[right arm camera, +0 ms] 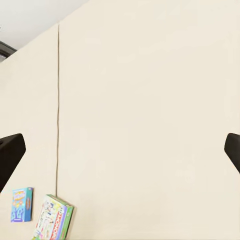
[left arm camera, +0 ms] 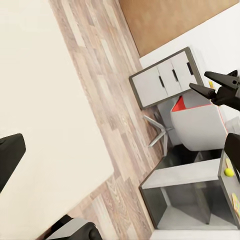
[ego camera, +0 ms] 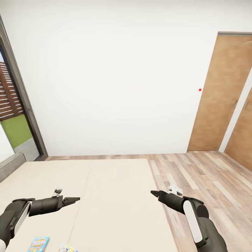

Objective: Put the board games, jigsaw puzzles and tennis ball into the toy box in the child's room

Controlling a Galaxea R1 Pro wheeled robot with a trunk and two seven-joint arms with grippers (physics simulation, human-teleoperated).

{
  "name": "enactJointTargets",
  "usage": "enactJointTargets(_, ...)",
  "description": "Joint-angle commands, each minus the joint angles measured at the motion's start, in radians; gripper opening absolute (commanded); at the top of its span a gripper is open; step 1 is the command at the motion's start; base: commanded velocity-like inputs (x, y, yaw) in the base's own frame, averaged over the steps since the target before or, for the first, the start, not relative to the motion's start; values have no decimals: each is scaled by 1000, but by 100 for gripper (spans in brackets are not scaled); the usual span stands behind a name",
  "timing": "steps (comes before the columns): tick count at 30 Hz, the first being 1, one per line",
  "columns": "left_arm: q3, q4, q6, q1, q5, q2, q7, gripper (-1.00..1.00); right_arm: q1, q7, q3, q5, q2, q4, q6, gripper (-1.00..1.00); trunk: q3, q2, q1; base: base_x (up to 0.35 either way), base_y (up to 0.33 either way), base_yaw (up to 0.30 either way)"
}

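Note:
Two board games lie on the bed (ego camera: pixel 115 196), near its front edge below my left arm: a small blue box (ego camera: pixel 38 244) (right arm camera: pixel 22 204) and a white box with a green edge (ego camera: pixel 68 249) (right arm camera: pixel 54 217). My left gripper (ego camera: pixel 75 200) (left arm camera: pixel 120 160) hovers open over the beige mattress, a little beyond the boxes. Over the mattress's right part hangs my right gripper (ego camera: pixel 154 192) (right arm camera: pixel 120 150) (left arm camera: pixel 212 84), also open and empty. In the left wrist view the table (left arm camera: pixel 180 175) appears across the floor, with the yellow tennis ball (left arm camera: pixel 229 172) on its top. The toy box is out of view.
A white wall rises behind the bed, with a dark-framed window (ego camera: pixel 21 105) at the left and wooden doors (ego camera: pixel 220 98) at the right. Wood plank floor (ego camera: pixel 203 175) runs along the bed's right side. A grey drawer cabinet (left arm camera: pixel 162 80) and a white chair (left arm camera: pixel 192 125) stand by the table.

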Motion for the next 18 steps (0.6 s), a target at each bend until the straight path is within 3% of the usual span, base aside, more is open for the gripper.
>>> enactJointTargets(1, 0, 1, 10, 0, 3, 0, -2, 100, -1, 10, -3, 9, 1, -1, 5, 100, 0, -1, 0, 0, 148, 0)
enactJointTargets(8, 0, 1, 10, 0, 3, 0, -2, 100, -1, 10, -4, 9, 2, -1, 5, 100, 0, -1, 0, 0, 163, 0)
enactJointTargets(18, -1, 0, 10, 0, 3, 0, -2, 100, -1, 10, -4, 6, 2, -2, 5, 100, 0, -1, 0, 0, 32, 0)
